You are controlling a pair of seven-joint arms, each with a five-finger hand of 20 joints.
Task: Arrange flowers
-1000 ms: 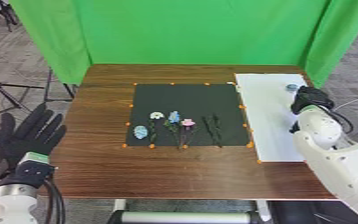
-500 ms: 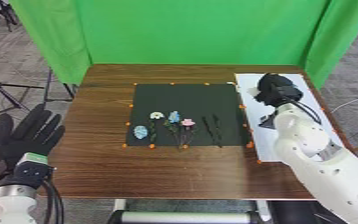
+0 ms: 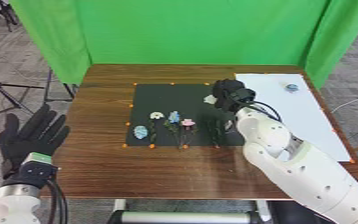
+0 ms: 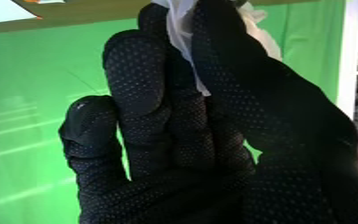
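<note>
1. Your right hand [image 3: 235, 92] pinches the white petal-like piece [image 3: 210, 99] over the black mat [image 3: 158, 94], near its right edge.
2. Expect it light, soft and easily creased; grip gently at its firmest part.
3. Your left hand [image 3: 29, 142] is open, empty, beside the counter [image 3: 95, 125].

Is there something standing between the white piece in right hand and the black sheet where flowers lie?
Nothing visible does: the right hand holds the white piece over the black sheet, and the pink flower lies aside, nearer the robot.
</note>
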